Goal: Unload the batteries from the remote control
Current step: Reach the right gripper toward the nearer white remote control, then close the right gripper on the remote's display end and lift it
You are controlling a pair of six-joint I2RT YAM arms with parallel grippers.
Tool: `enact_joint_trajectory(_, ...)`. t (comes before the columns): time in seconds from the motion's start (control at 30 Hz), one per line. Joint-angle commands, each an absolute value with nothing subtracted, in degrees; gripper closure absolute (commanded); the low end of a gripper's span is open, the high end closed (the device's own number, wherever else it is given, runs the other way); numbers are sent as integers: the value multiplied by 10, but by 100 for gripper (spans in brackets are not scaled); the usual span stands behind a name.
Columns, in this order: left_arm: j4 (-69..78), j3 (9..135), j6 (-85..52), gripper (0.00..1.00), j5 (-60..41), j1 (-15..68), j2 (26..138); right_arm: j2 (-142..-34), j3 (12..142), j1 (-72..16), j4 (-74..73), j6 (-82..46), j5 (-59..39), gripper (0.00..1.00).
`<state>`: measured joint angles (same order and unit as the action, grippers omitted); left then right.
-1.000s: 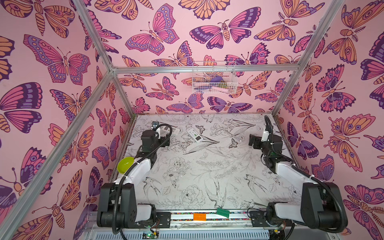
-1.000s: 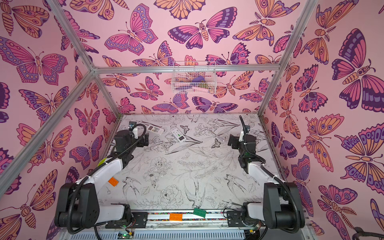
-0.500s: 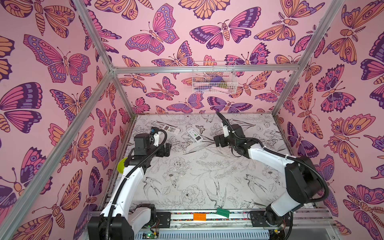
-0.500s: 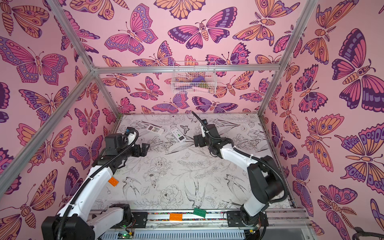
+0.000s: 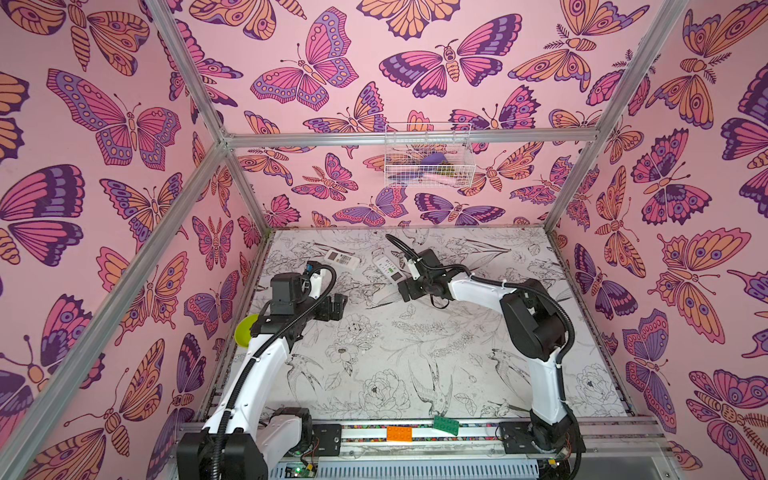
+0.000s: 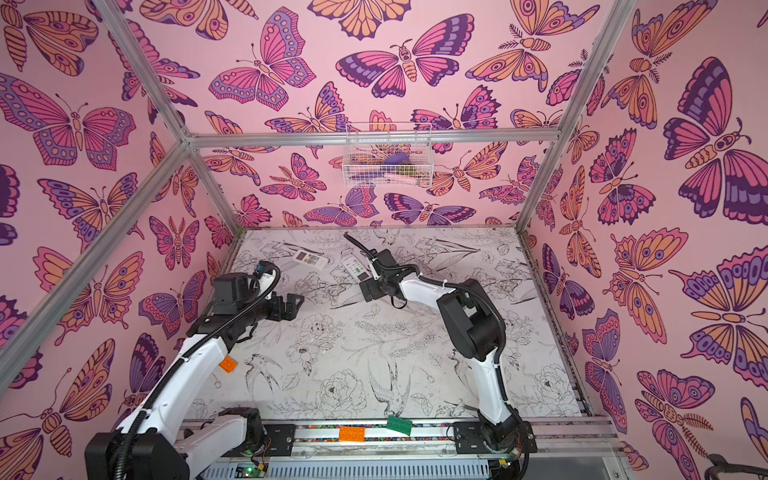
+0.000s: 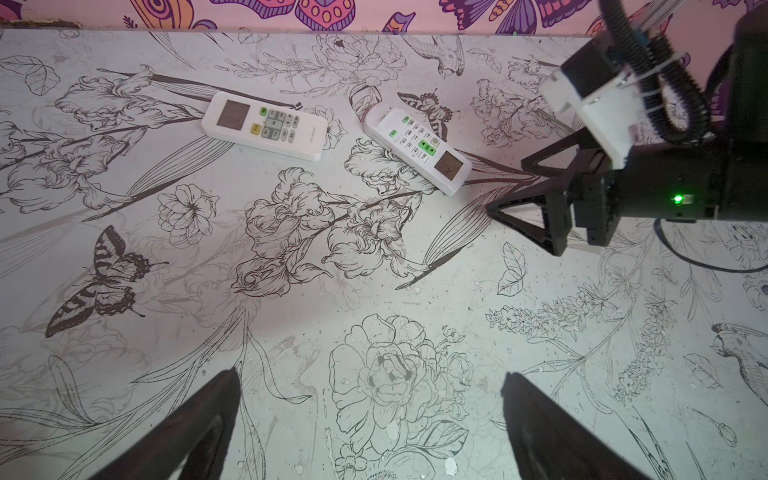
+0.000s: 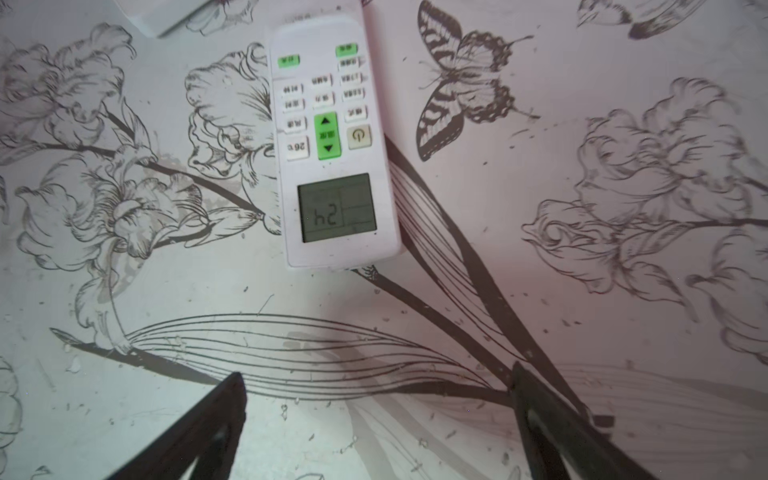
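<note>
I cannot see the batteries; both remotes lie buttons up on the table (image 5: 415, 353), so their backs are hidden.

The remote (image 8: 334, 141) lies straight ahead of my right gripper (image 8: 376, 374). Its screen end points at the gap between my fingers, and its green buttons are farther off. My right jaws are spread wide and hold nothing. The fingertips (image 8: 237, 380) stand clear of the remote, with bare table between us. In both top views, that gripper (image 5: 405, 291) (image 6: 368, 291) sits just beside the screen end of the remote (image 5: 384, 266) (image 6: 354, 268), on the side toward the front rail.

The second remote (image 5: 343, 259) (image 6: 311, 259) lies near the first, toward the left wall, and the two do not touch.

My left gripper (image 5: 336, 305) (image 6: 296, 303) is above the left part of the table, its jaws also spread and empty. From its wrist camera both remotes (image 7: 417, 149) (image 7: 264, 126) lie well ahead of that gripper (image 7: 369, 376), with my right gripper (image 7: 509, 187) close to the nearer one.

An orange brick (image 5: 399, 433) and a green brick (image 5: 446, 424) sit on the front rail.
</note>
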<state>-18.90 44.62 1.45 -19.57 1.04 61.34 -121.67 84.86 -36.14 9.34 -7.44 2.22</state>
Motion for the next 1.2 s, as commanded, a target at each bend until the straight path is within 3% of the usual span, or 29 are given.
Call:
enact_joint_trajectory(0.0, -181, 438, 22, 0, -206, 7, 605, -1245, 893, -365, 130, -67, 5, 1)
enact_joint_trajectory(0.43, -184, 441, 26, 0, -205, 8, 598, -1385, 1077, -365, 247, -80, -14, 3)
enact_joint_trajectory(0.63, -188, 444, 30, 0, -195, 10, 596, -1407, 1099, -366, 259, -91, -19, 6)
enact_joint_trajectory(0.73, -188, 443, 32, 0, -202, 10, 598, -1421, 1118, -367, 276, -86, -29, 15)
enact_joint_trajectory(0.93, -186, 439, 35, 0, -205, 9, 594, -1424, 1122, -370, 278, -87, -22, 23)
enact_joint_trajectory(1.17, -184, 438, 35, 0, -205, 11, 594, -1390, 1077, -373, 235, -87, -22, 44)
